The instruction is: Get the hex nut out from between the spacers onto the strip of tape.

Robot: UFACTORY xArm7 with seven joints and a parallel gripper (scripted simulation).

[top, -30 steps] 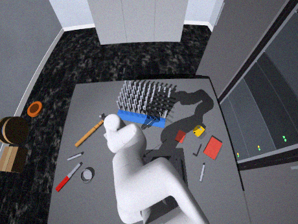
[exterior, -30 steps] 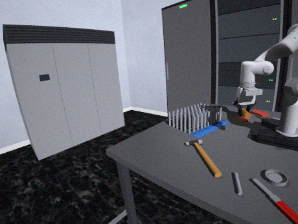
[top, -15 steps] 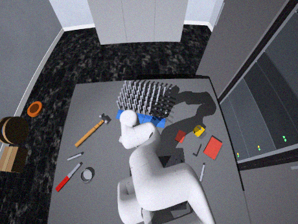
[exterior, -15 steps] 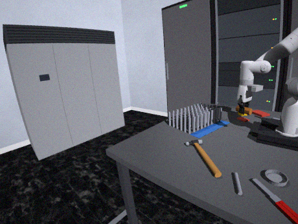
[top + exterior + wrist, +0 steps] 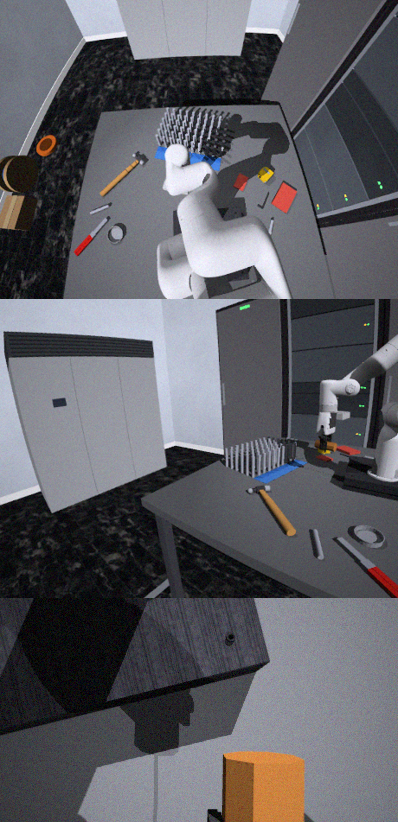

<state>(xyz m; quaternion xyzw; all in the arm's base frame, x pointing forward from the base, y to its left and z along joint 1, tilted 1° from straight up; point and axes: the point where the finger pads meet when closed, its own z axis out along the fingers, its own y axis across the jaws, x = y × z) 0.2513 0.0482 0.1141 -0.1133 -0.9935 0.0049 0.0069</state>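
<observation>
Near the desk's [image 5: 225, 506] far edge, beside the spacers [image 5: 255, 456], the hook pick [image 5: 325, 445] is pinched by the claw [image 5: 324, 436].

The top camera is hanging high over the grey work table [image 5: 130, 259], looking almost straight down and taking in the dark speckled floor around it. The exterior camera is standing off the table's corner, low and further back, looking across the grey work table [image 5: 225, 515] toward the cluster of upright pale grey spacer pins [image 5: 256, 458]; both views are sharing those pale grey spacer pins [image 5: 195, 127]. The wrist camera is riding very close, looking down past the orange-brown cylindrical handle [image 5: 263, 787].
</observation>
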